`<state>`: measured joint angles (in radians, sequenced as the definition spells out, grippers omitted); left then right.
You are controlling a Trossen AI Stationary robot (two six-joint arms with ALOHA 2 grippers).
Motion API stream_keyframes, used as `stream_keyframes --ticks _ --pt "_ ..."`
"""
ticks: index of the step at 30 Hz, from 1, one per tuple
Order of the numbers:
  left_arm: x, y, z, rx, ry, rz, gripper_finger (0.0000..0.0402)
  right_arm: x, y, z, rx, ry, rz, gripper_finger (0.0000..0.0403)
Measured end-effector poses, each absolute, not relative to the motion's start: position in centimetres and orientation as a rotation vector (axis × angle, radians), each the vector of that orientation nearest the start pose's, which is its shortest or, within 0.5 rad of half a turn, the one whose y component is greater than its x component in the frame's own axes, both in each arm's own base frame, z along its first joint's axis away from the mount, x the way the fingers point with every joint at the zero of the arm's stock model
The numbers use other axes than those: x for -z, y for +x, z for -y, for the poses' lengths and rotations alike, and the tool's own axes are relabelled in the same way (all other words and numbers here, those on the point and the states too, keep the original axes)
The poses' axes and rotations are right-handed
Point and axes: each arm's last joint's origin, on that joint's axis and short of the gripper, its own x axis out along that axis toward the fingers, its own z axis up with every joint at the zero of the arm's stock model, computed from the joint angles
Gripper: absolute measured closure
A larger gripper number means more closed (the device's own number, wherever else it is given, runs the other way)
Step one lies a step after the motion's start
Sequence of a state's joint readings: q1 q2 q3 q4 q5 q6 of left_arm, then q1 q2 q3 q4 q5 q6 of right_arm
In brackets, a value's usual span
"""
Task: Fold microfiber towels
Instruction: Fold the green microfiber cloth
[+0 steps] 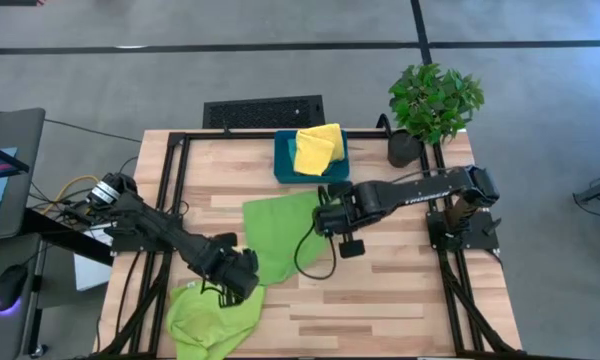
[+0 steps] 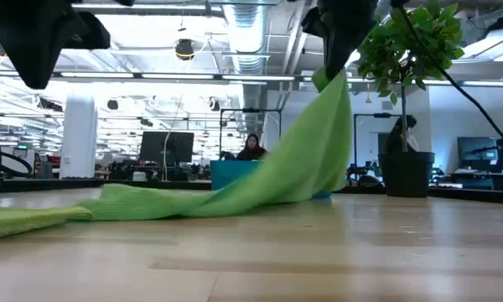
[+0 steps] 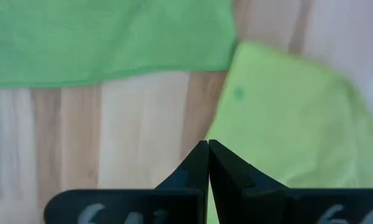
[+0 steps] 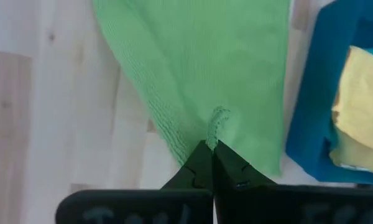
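A green microfiber towel (image 1: 283, 235) lies mid-table, and its right side is raised by my right gripper (image 1: 325, 220), which is shut on it. A second, lime green towel (image 1: 215, 315) lies crumpled at the near left edge. My left gripper (image 1: 245, 277) is shut and empty, raised above the wood between the two towels; the left wrist view shows its tips (image 3: 208, 146) over the edge of the lime towel (image 3: 286, 118). A yellow towel (image 1: 318, 148) lies in the teal bin (image 1: 283, 165). The teal towel is partly in view under it. My right gripper pinches a small puckered bunch of the green towel (image 4: 219, 119) between its two fingertips, at the towel's side toward the table's right. The fingers come from above. The towel hangs from the hold (image 2: 335, 84) and slopes down to its left part, which lies on the table (image 2: 151, 204).
The teal bin stands at the table's far edge, and a potted plant (image 1: 432, 100) stands at the far right corner. A cable (image 1: 315, 262) loops below my right gripper. Bare wood shows at the near right (image 1: 400, 300). People sit in the room behind (image 2: 253, 147).
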<state>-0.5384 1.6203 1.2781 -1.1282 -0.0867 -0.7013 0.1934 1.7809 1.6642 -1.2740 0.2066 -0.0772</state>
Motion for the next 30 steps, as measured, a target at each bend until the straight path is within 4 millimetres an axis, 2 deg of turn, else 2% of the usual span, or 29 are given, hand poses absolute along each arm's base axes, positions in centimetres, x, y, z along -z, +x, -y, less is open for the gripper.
stream_keyframes --ticks 5,10,16,23,28,30 --pt "-24.8 25.8 16.5 -0.133 -0.041 -1.234 0.0401 -29.8 33.4 -7.6 -0.046 -0.330 -1.354 0.0394" --pt "-25.0 25.4 17.9 -0.123 0.018 -1.141 0.0401 -29.8 33.2 -8.4 -0.031 -0.305 -1.350 0.0394" --pt "-23.1 25.2 19.1 -0.091 0.015 -1.036 0.0401 -29.8 33.1 -8.9 -0.030 -0.298 -1.347 0.0394" --pt "-21.4 25.4 18.5 -0.112 -0.031 -1.005 0.0401 -29.8 33.1 -8.9 -0.017 -0.286 -1.346 0.0394" --pt "-21.4 26.1 18.1 -0.108 -0.095 -0.995 0.0401 -29.8 33.1 -8.9 -0.014 -0.283 -1.345 0.0394" --pt "-21.5 26.2 18.2 -0.085 -0.065 -0.986 0.0401 -29.8 33.2 -8.9 -0.015 -0.282 -1.340 0.0394"
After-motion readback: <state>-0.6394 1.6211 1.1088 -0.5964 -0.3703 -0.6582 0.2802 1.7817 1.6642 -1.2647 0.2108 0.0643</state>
